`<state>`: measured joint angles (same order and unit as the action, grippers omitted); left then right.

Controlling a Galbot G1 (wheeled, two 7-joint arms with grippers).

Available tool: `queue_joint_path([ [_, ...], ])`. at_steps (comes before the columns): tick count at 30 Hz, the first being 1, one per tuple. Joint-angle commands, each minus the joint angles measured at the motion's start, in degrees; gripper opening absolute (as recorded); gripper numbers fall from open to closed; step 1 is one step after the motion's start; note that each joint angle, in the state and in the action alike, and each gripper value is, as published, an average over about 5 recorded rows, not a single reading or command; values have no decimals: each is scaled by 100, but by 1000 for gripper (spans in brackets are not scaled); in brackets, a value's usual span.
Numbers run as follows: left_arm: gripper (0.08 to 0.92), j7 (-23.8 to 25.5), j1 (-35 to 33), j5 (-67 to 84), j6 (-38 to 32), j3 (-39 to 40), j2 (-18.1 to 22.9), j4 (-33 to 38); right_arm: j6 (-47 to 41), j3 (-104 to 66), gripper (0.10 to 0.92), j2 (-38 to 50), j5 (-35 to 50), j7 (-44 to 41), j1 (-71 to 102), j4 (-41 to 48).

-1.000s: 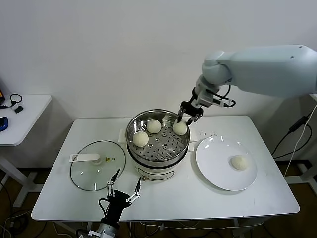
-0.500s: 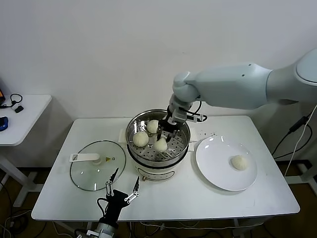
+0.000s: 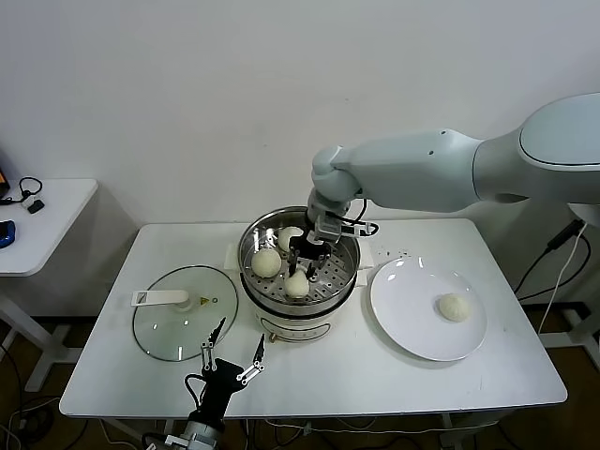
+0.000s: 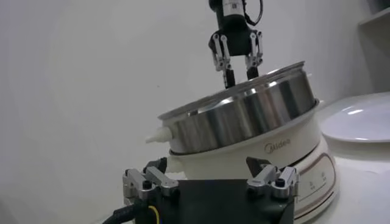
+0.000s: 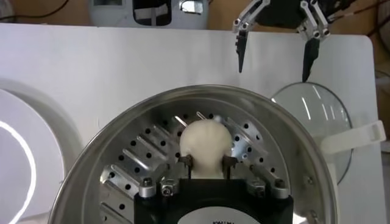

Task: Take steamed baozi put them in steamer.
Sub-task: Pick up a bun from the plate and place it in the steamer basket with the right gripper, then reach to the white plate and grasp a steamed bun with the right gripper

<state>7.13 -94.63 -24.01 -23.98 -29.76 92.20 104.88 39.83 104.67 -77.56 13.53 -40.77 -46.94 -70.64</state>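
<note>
— Where do we see the right claw (image 3: 305, 263)?
— Down in the steamer (image 3: 259, 236), fingers against a steamed baozi (image 3: 297, 283) resting on the perforated tray.
— And our left claw (image 3: 233, 349)?
— Fingers apart, low over the counter (image 3: 422, 384).

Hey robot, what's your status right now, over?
Right gripper down in steamer, fingers either side of third baozi on the tray. Left gripper open, parked by lid. One baozi left on plate. Nothing in the way.
</note>
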Motion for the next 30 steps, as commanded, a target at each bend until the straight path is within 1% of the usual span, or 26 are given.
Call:
queue_joint_path([
  [1,823,5,-7,-2,-2,3,280,8,137,77,456,-90,103,20,-19,23],
  [6,823,17,-17,-12,-7,1,280,19,133,108,598,-76,111,24,-92,-2],
  [12,823,19,-19,-20,-4,-2,280,26,194,268,764,-11,308,-47,-343,-61],
  [15,823,19,-14,-30,-2,6,280,31,234,353,812,80,402,-72,-480,-63],
  [18,823,19,-12,-35,1,9,280,32,219,447,821,211,507,-133,-615,-44],
  [24,823,20,-3,-47,6,25,280,14,53,789,823,559,751,-549,-860,101],
  [30,823,23,6,-61,7,48,280,-1,-684,1182,823,1066,1198,-930,-971,113],
])
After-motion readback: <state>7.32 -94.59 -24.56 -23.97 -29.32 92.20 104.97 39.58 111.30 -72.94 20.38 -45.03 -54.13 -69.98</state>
